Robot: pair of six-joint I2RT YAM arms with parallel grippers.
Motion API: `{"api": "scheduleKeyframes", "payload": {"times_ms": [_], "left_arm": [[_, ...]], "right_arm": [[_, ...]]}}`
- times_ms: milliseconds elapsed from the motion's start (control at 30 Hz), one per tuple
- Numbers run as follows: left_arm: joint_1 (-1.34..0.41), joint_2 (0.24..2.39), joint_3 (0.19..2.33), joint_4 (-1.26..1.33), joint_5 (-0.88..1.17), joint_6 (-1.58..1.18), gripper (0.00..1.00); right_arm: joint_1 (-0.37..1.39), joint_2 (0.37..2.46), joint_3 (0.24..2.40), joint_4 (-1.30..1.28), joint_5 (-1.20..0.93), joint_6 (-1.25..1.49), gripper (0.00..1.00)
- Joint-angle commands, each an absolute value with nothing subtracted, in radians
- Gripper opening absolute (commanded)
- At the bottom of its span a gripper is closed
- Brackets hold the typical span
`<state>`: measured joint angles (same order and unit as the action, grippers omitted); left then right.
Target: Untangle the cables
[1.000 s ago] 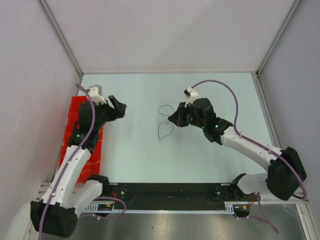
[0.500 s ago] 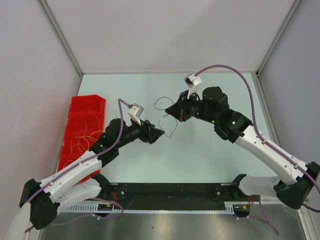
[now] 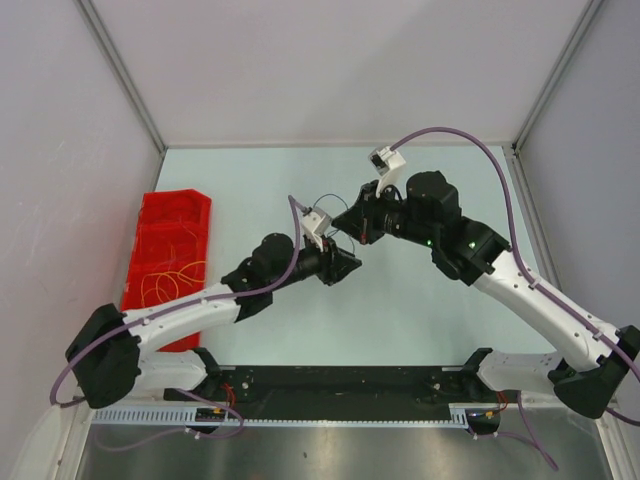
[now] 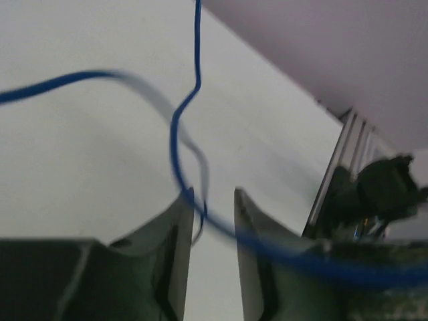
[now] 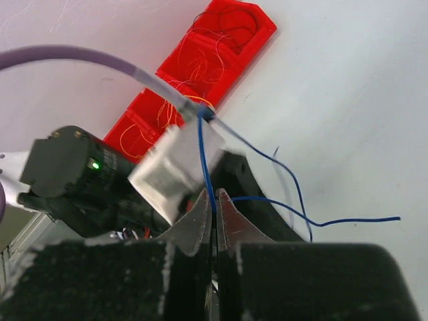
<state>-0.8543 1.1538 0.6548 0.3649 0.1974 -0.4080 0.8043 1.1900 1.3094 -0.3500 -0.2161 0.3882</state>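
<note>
- Right wrist view shows the right claw (image 5: pixel 214 200) clenched on the blue cable (image 5: pixel 202 150). The cable rises straight out of the claw's tips, and a second strand curls off beside the claw over the table (image 5: pixel 354 93).
- Left wrist view shows the left claw (image 4: pixel 212 204) released, jaws apart. One strand of the same cable drops into the gap, unpinched.
- That strand hangs close against one finger rather than mid-gap. If it swings as the jaws shut, it could slip past the tips and the claw would clench on nothing.
- The two claws sit near each other. Pulling apart across a crossed loop would likely tighten the tangle, or drag the thin wire through the right claw's hold.
- The lilac hose (image 5: pixel 60 59) lies just ahead of the right claw, with the cable running up to it, so a snag there looks possible.
- Only the top external view shows both claws almost tip to tip, and the red tray (image 3: pixel 150 235) well behind the left claw.
- The right wrist view and the top external view both resolve the orange wires (image 5: pixel 200 67) lying in that tray's compartments.
- Only the left wrist view shows the strand between the open jaws.
</note>
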Motion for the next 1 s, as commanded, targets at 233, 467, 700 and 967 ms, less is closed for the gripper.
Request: {"api": "scheduleKeyframes", "payload": {"times_ms": [233, 467, 700, 967], "left_arm": [[-0.925, 1.208, 0.807, 0.316, 0.066, -0.377, 0.00], [-0.927, 1.057, 0.798, 0.167, 0.014, -0.370, 0.01], [-0.893, 0.869, 0.952, -0.230, -0.296, -0.315, 0.00], [-0.612, 0.764, 1.138, -0.607, -0.492, -0.341, 0.00]], "right_arm": [[0.810, 1.138, 1.367, -0.428, -0.103, 0.351, 0.00], [0.790, 1.160, 1.365, -0.500, 0.132, 0.390, 0.02], [0.788, 1.245, 1.359, -0.558, 0.158, 0.422, 0.92], [0.833, 1.269, 1.298, -0.580, 0.242, 0.462, 0.96]]}}
